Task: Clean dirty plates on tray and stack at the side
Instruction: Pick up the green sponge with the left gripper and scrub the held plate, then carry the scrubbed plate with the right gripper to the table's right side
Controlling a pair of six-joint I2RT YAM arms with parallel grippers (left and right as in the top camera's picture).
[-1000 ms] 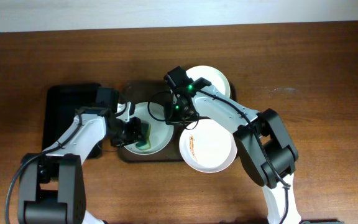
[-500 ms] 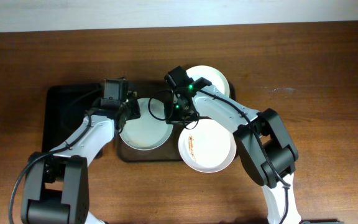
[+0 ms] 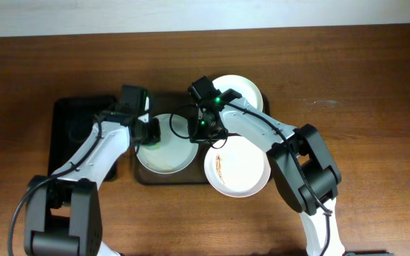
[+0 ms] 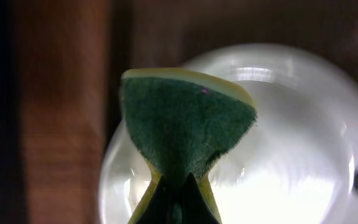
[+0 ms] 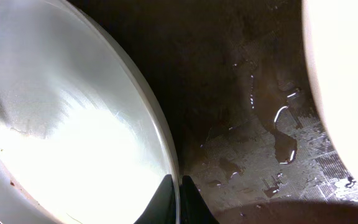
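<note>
the left gripper (image 3: 150, 131) was pinched tight on a sponge (image 4: 185, 121), its two dark fingers (image 4: 166, 202) squeezing the lower end so hard that the sponge waisted in and flared out above them. the sponge showed a dark green scouring face with a thin yellow edge along the top. in the left wrist view it stood over the near-left part of the pale plate (image 4: 291, 162); whether it touched the plate surface i could not tell. from overhead the gripper hung over that plate's far-left rim, with a small patch of green showing just below it.

the right gripper (image 5: 178, 194) was nearly closed, its fingertips nipping the thin rim of the same pale plate (image 5: 61, 124) between them, one on the inside and one on the outside. overhead, this grip sat at the plate's far-right edge.

the pale plate (image 3: 166, 146) lay in the left half of the dark-brown tray (image 3: 142, 178). its surface looked wet and glossy, with streaky bright patches and a few small brownish specks near the rim. beside it the tray floor (image 5: 241, 112) carried beads and trails of water (image 5: 281, 140).

the lower white plate (image 3: 237, 167) lay at the tray's near-right side, overlapping its edge and reaching onto the table (image 3: 369, 107), with an orange-brown smear on its left part. the upper white plate (image 3: 242, 91) sat at the tray's far-right corner. a black tray (image 3: 73, 131) lay just left of the brown one.
</note>
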